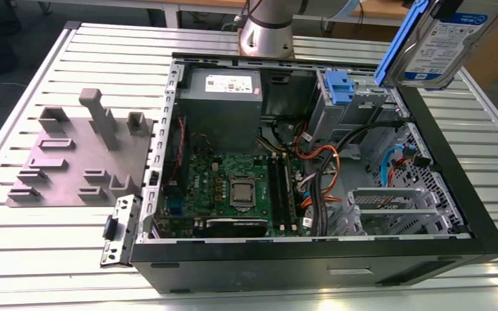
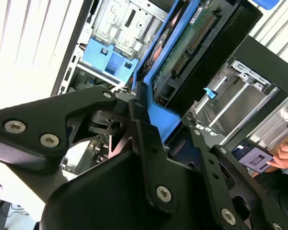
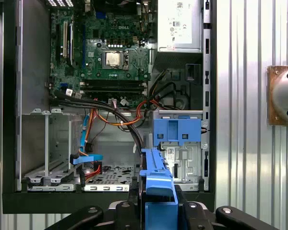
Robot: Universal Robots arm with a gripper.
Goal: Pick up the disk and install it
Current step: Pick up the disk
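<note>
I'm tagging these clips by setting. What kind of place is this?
Probably a robotics lab or test workshop: an open computer case sits on a slatted metal table, a grey fixture plate beside it, and the end effector holds the disk above the case.

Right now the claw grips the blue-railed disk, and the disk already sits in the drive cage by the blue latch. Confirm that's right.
Not quite. The claw does grip the blue-railed disk, but the exterior view shows it held in the air above the open case, not seated in the drive cage by the blue latch.
</note>
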